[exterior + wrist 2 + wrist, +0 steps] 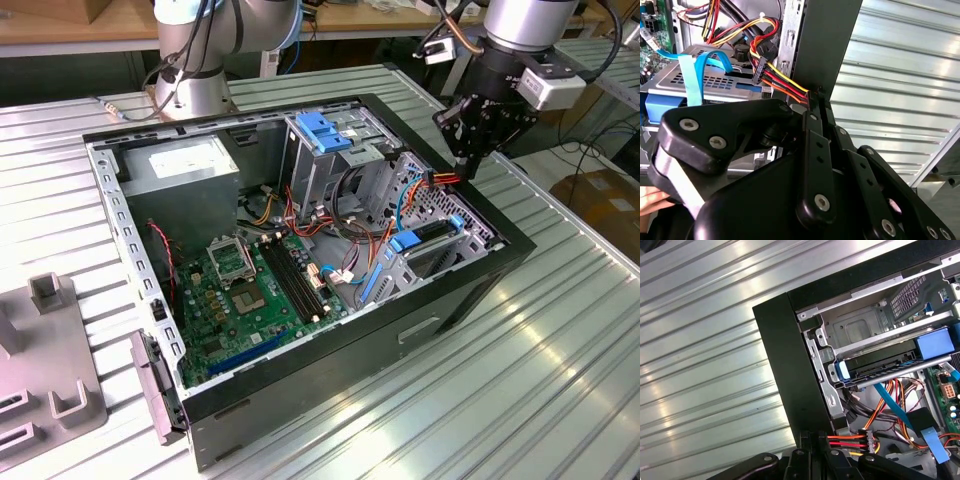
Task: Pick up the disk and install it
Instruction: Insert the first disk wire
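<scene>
Table (560, 330): ribbed bare metal, glossy, strong reflections. Computer case (470, 290): matt black outside, dull grey sheet metal inside. Gripper (467, 165): matt black links, shiny screw heads. Disk (890, 356) carrier: smooth blue plastic. Power cables (782, 81): glossy coloured insulation.

Robotics lab or workshop, ribbed metal worktable (560, 360), opened computer case (330, 378), robot arm base (195, 70), cardboard box (603, 200)

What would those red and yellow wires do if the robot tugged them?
Probably floppy: the coloured wires curve in loose loops to the gripper, which pinches them. Likely light, being thin strands. Their black plug looks rigid, so it might snag on the computer case.
</scene>
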You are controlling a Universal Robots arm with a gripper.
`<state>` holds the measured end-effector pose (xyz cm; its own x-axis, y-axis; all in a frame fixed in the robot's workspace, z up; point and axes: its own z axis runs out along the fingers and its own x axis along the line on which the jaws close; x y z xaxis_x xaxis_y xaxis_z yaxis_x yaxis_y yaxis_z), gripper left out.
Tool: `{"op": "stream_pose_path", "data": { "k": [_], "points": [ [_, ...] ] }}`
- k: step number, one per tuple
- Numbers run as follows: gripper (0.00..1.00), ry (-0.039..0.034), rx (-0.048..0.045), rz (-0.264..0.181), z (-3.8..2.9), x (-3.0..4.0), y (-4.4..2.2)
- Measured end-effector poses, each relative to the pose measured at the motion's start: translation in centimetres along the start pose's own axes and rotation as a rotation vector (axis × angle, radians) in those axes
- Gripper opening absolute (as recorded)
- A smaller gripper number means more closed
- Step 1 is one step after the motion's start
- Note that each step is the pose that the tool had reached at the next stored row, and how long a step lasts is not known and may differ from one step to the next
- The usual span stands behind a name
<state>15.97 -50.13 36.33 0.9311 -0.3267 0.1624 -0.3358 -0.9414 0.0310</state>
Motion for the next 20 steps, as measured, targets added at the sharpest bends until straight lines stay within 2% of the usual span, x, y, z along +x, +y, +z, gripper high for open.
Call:
{"op": "stream_pose_path", "data": {
  "k": [2,3,8,9,10,12,17,20],
  "points": [
    [0.18,-0.0002,0.0005,0.000,0.03,-0.01,0.00],
    [0.24,-0.0001,0.0003,0.000,0.03,-0.01,0.00],
    [0.24,0.0001,-0.0003,0.000,0.02,0.00,0.00],
    [0.23,0.0002,-0.0004,0.000,0.02,0.00,0.00],
    [0.16,0.0002,-0.0003,0.000,0.03,0.00,0.00],
    [0.16,-0.0002,-0.0016,0.009,0.03,-0.01,0.00],
    [0.16,-0.0020,-0.0096,0.058,-0.19,0.03,0.00],
    [0.16,-0.0038,-0.0194,0.116,-0.27,0.05,0.01]
  ]
}}
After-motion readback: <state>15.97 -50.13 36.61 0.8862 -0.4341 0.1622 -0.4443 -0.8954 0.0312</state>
